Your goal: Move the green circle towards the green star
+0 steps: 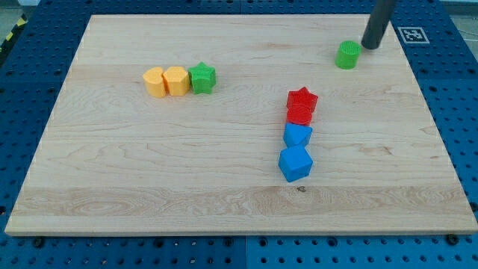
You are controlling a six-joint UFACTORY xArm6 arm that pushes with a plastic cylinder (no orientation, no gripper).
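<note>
The green circle (347,54) stands near the view's top right of the wooden board (149,164). My tip (370,46) is just to its right and slightly above, a small gap away, not touching. The green star (202,78) sits far to the view's left, at the right end of a row with two yellow blocks (166,81).
A column of blocks stands in the middle right: a red star (302,98) on top, a red block (299,114) below it, then two blue blocks (296,153). A marker tag (413,34) lies at the board's top right corner.
</note>
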